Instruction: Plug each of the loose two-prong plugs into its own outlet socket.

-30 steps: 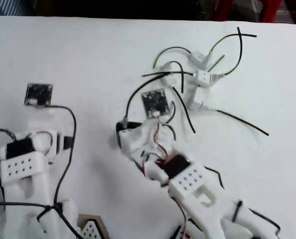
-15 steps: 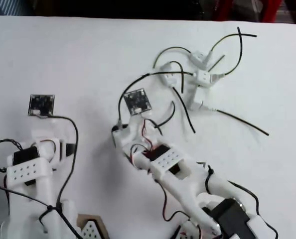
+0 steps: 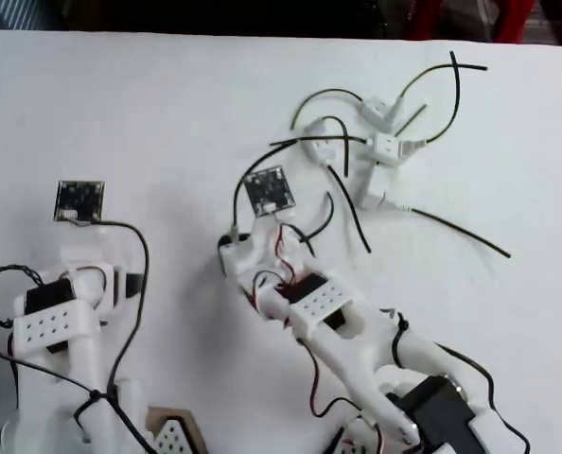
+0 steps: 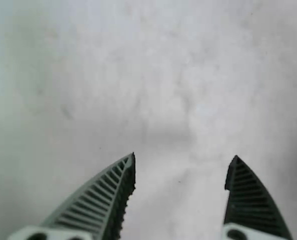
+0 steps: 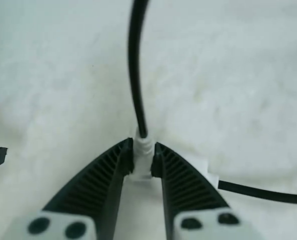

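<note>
My right gripper (image 5: 142,150) is shut on a small white plug (image 5: 142,156) at table level, and the plug's black cable (image 5: 135,65) runs straight away from it. A second white piece (image 5: 201,167) with its own black cable lies touching the gripper's finger. From above, the right arm (image 3: 324,303) stands mid-table, its wrist just short of a cluster of white plugs and sockets (image 3: 385,147) tangled in black cables (image 3: 347,203). My left gripper (image 4: 182,162) hangs open over bare white table, nothing between its fingers (image 4: 113,190). The left arm (image 3: 54,322) is at the front left.
Black cables (image 3: 456,232) trail right and toward the back from the cluster. A brown-edged white block (image 3: 172,433) sits at the front edge between the arms. The white table (image 3: 167,104) is open at the back left.
The right arm swung its wrist left, then edged back toward the cluster, its rear links coming into view. The left arm's wrist dropped slightly toward the front.
</note>
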Robot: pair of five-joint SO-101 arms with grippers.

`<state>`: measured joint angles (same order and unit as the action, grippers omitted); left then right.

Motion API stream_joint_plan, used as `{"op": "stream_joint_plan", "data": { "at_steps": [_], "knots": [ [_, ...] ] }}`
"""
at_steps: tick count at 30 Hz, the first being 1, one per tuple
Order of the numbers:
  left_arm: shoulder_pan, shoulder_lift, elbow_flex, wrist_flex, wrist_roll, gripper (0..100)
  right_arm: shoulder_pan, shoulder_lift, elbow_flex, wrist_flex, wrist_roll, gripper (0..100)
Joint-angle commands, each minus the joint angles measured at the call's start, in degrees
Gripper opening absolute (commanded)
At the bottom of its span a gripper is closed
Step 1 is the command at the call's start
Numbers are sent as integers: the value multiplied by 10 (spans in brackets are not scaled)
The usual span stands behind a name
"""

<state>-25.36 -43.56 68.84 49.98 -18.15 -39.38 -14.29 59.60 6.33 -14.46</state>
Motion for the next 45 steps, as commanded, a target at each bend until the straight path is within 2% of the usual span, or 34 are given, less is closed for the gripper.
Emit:
{"op": "stream_joint_plan", "data": {
  "at_steps": [1, 5, 10, 16, 23, 27, 32, 45],
  "knots": [
    [-2, -15, -4, -5, 2, 290, -16, 0, 11, 2, 13, 17],
    [-2, -15, -4, -4, 2, 290, -25, -5, 33, 4, 82, 17],
    [-2, -15, -4, -4, 2, 290, -21, -15, 18, 89, 116, 17],
    [-1, -15, -4, -4, 2, 290, 8, -73, -16, 208, 113, 17],
    [-1, -15, -3, -4, 2, 290, -6, -80, -13, 212, 110, 17],
    [-1, -15, -1, -4, 2, 289, -15, -80, -16, 214, 68, 17],
    [-1, -18, 4, -4, 2, 289, -26, -80, -18, 212, 62, 17],
    [-1, -18, 5, -4, 2, 289, -17, -80, -128, 278, 30, 17]
  ]
}}
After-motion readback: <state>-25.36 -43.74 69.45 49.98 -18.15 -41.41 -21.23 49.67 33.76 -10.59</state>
